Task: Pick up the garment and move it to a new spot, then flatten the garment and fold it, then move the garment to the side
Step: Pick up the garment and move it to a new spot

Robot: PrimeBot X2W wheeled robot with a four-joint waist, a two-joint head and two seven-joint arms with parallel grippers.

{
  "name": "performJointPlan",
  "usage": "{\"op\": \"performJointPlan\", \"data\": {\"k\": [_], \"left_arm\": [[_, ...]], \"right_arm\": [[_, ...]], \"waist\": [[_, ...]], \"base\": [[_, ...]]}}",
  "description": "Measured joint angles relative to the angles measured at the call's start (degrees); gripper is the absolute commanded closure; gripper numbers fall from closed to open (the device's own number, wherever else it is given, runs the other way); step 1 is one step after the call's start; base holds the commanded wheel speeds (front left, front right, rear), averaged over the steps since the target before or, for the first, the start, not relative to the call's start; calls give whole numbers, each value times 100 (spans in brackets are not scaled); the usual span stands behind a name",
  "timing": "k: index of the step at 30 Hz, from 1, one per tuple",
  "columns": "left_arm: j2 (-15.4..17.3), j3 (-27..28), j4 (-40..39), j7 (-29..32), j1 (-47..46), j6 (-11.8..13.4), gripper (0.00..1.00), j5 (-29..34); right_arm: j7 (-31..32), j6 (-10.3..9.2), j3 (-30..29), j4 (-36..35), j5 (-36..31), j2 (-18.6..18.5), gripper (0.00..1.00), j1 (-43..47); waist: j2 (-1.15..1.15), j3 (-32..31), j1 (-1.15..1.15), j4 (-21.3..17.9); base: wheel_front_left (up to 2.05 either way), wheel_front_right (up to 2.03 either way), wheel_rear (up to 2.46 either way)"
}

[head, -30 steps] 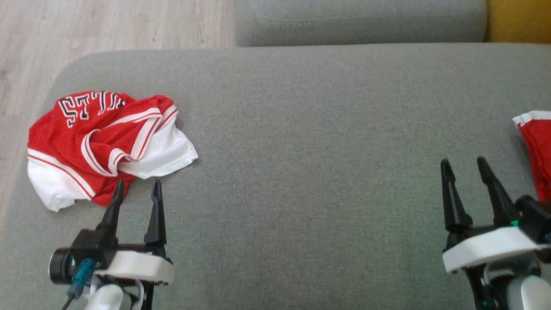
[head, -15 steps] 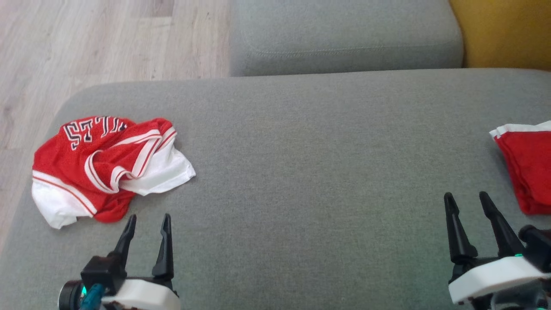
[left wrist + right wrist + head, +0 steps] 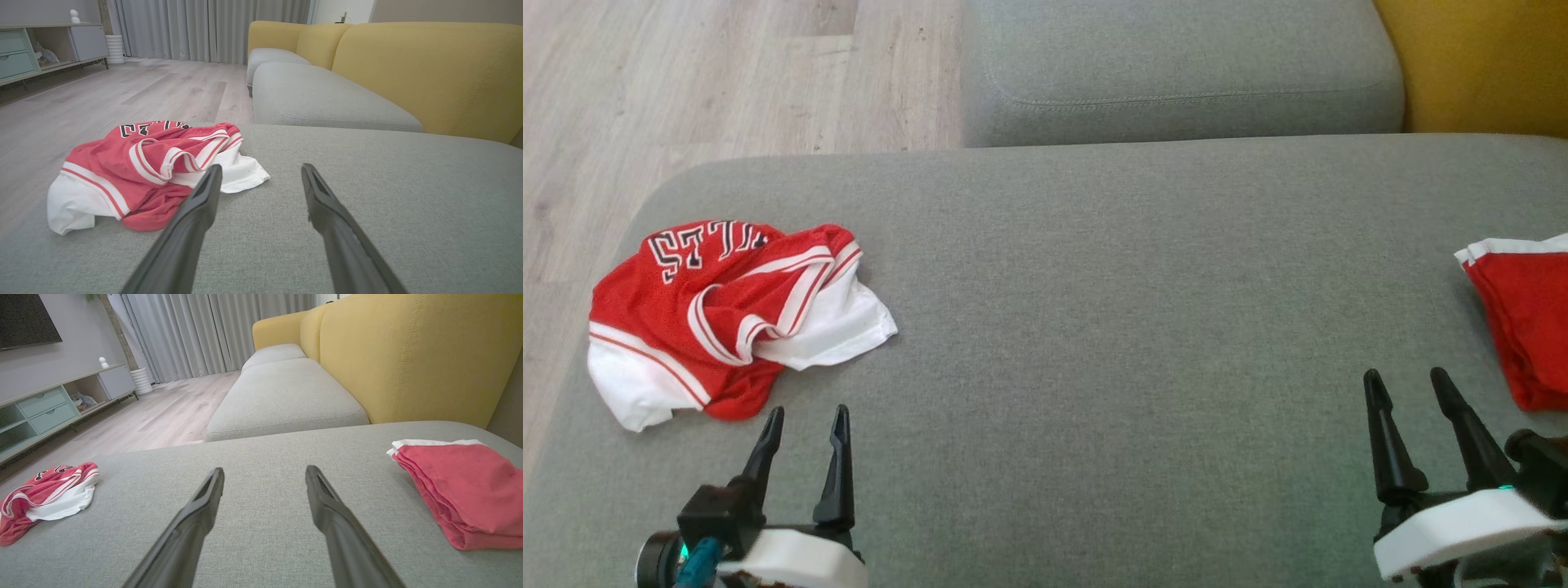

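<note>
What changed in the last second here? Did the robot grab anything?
The head camera tilted, sliding the whole picture downward. Nothing was grabbed: the left tool and right tool stay open and empty, and the crumpled jersey and folded red garment lie unmoved.

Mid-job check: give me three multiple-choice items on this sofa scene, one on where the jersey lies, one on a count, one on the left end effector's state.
1. Where on the grey seat cushion does the crumpled jersey lie?
A) right end B) middle C) left end
2. How many red garments lie on it?
A) one B) two C) three
3. The left end effector is:
A) open, empty B) shut on the jersey C) shut, empty

Key:
1 C, it sits by the cushion's left edge in the head view.
2 B, the jersey plus a folded red garment at the right.
3 A, its jaws stand apart with nothing between them.
</note>
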Motion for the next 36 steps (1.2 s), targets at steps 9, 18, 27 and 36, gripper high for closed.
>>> {"op": "performJointPlan", "data": {"k": [9,18,27,36], "left_arm": [[-38,2,-7,-121,-100,-12,0,-77],[-98,244,86,-535,-633,-30,0,-90],[-366,709,444,-639,-1070,-288,0,-90],[-521,825,1868,-490,-2620,-1028,0,-412]], "right_arm": [[64,0,-1,-204,-21,0,0,-2],[187,0,160,-567,-221,2,0,-321],[547,0,259,-901,-517,1,0,-729],[1015,0,275,-1411,-862,-26,0,-1280]], "waist": [[0,90,0,276],[0,500,1,942],[0,1063,1,1687],[0,2012,2,1925]], "base": [[0,0,0],[0,0,0],[0,0,0],[0,0,0]]}}
